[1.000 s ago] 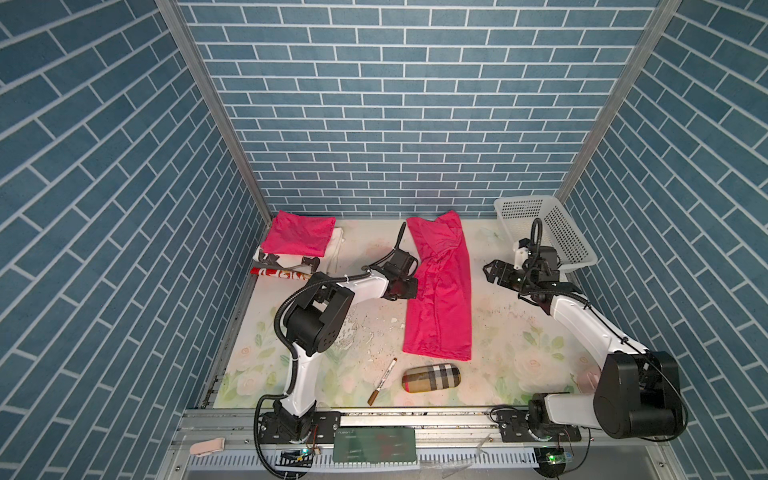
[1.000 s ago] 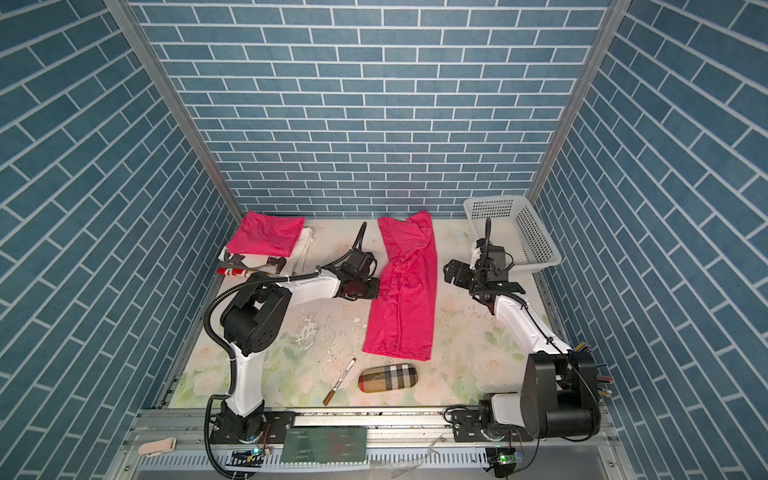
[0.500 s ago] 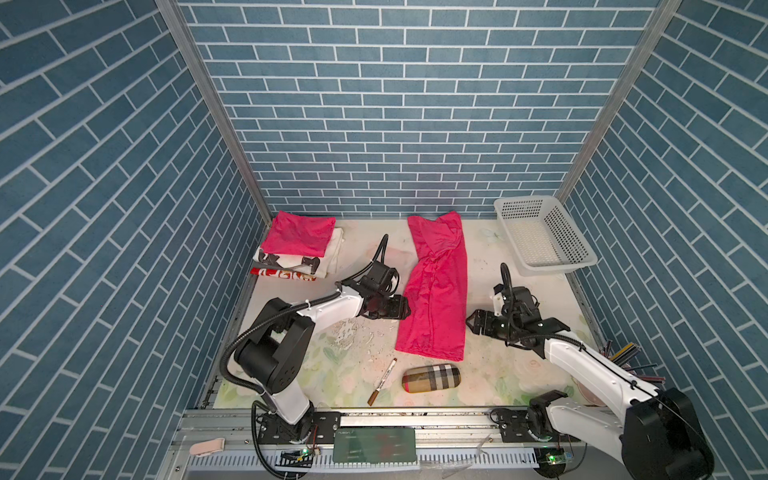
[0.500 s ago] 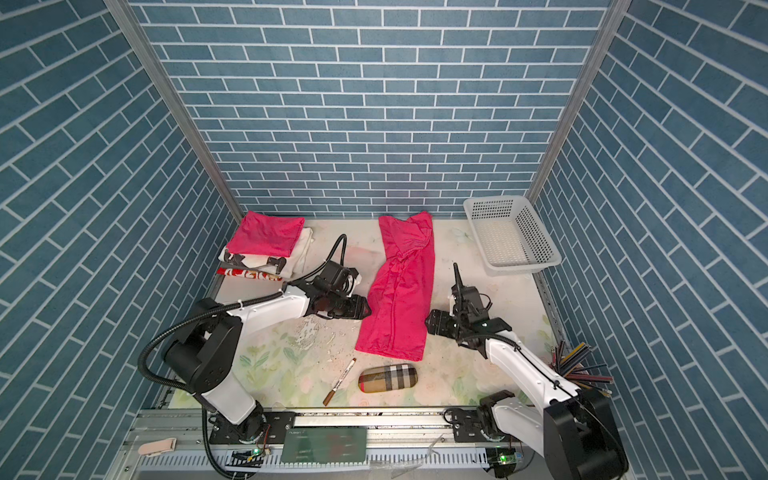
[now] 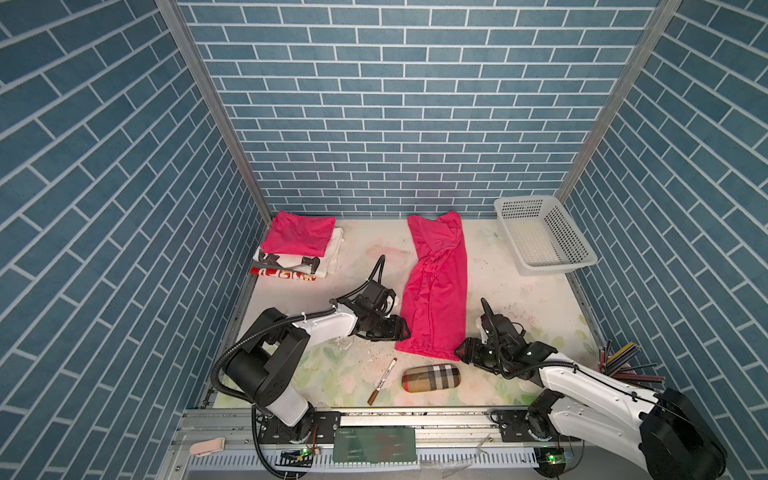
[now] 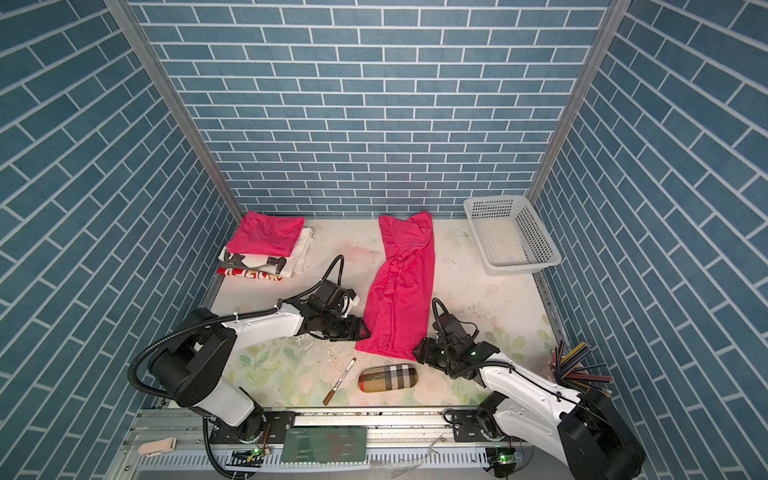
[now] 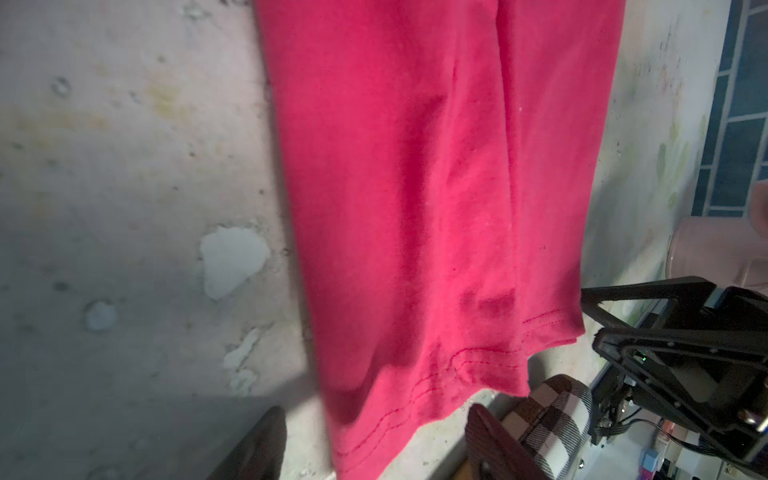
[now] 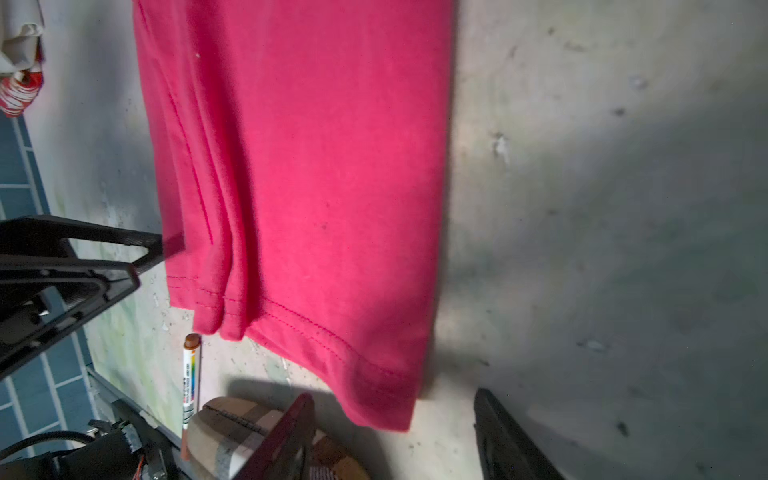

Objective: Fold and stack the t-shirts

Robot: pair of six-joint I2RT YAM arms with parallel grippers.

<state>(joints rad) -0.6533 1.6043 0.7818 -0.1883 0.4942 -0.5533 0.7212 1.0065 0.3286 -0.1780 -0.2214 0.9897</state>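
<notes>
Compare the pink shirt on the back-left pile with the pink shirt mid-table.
The pile shirt is folded into a compact rectangle; the middle shirt is a long narrow strip. The pile shirt rests on folded cloths; the middle shirt lies on the bare table. Both are plain bright pink.

Both arms: white link shells, black joint housings. left arm [image 5: 328, 324] trails a black corrugated cable [image 5: 226, 361]; right arm [image 5: 582, 384] has thin black wiring along its shell. Black fingers [image 7: 644, 289] are triangular open frames (small screws visible).
</notes>
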